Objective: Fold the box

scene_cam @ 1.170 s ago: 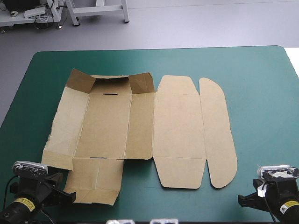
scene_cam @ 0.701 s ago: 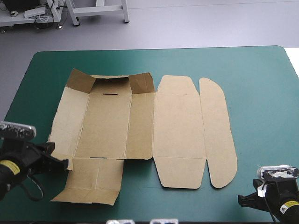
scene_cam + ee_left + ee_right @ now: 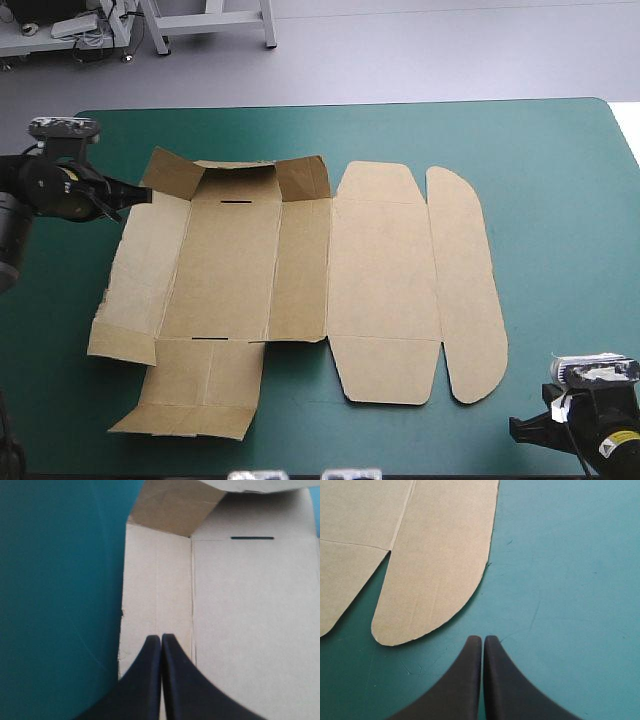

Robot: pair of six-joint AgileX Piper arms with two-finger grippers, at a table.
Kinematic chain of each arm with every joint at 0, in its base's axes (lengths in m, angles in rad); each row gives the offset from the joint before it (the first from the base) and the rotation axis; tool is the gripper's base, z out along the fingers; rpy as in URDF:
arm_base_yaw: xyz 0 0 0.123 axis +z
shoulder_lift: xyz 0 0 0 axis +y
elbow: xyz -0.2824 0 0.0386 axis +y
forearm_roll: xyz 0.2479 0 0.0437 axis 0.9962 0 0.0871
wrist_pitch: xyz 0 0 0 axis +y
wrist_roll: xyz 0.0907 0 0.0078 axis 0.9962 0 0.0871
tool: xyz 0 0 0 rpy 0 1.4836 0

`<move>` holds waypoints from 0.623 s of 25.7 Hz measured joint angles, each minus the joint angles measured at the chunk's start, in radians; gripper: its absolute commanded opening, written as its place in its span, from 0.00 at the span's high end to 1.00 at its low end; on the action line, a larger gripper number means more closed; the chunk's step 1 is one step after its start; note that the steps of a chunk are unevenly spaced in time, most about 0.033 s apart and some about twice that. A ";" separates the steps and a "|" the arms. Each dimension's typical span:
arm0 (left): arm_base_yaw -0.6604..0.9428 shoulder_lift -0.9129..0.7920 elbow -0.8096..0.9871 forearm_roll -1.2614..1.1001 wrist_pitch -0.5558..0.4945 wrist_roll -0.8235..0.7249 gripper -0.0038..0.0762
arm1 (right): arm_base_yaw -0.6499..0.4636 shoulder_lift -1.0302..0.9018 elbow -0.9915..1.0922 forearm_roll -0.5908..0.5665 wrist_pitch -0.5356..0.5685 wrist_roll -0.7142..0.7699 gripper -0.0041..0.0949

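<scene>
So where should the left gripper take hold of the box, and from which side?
Probably the raised corner flap of the box, approached from the table's left: it stands up off the teal-green cover, giving a free edge, and the shut left gripper sits close by it.

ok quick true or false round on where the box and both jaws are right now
1. The box lies mostly flat, with only the flaps at its far end raised. True.
2. The left jaws stand wide open. False: they are shut, meeting in a point over the box's left panel.
3. The right jaws are on top of the box. False: they are shut over the bare teal-green cover, just off the rounded flap.
4. The left jaws are near the box's far left corner, and the right jaws are near the table's near right corner. True.
</scene>
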 measured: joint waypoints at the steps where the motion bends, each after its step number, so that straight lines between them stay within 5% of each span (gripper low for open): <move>1: 0.088 0.034 -0.011 -0.070 -0.001 0.027 0.96 | 0.000 0.000 0.000 0.000 0.000 0.000 0.96; 8: 0.414 0.205 -0.019 -0.388 0.080 0.210 0.96 | 0.000 0.000 0.000 0.000 0.000 0.000 0.96; 16: 0.522 0.292 -0.019 -0.423 0.159 0.380 0.93 | 0.000 0.000 0.001 0.000 0.000 0.000 0.96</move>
